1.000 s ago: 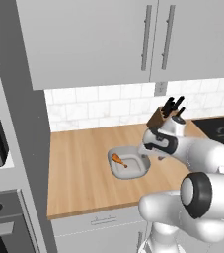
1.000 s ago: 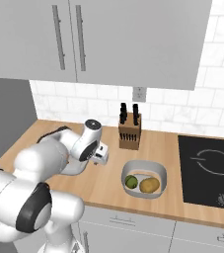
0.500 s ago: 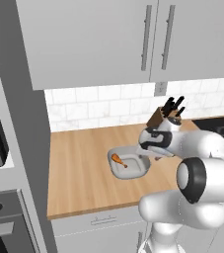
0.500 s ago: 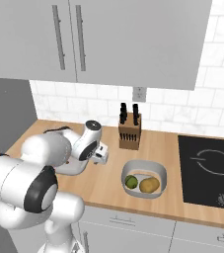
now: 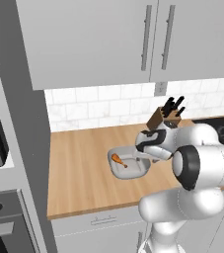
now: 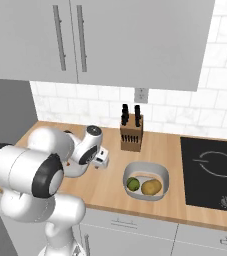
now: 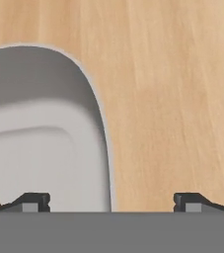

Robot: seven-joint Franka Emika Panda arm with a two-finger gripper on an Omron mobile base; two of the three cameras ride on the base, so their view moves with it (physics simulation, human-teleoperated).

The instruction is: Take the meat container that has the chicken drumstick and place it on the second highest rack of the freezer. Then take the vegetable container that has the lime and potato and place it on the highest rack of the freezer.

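Base views flank counter (image 5: pixel 84 168); hand view close overhead.

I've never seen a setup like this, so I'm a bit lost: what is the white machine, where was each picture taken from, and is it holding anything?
It is a white robot arm in a computer-drawn kitchen. Two pictures come from cameras behind it, one on each side; the third looks along its hand. On the wooden counter lie a grey meat container with a chicken drumstick, a vegetable container holding a lime and a potato, and a knife block. A black cooktop is set in beside them. The tool is open and holds nothing; in the hand picture its two tips stand either side of the meat container's rim.
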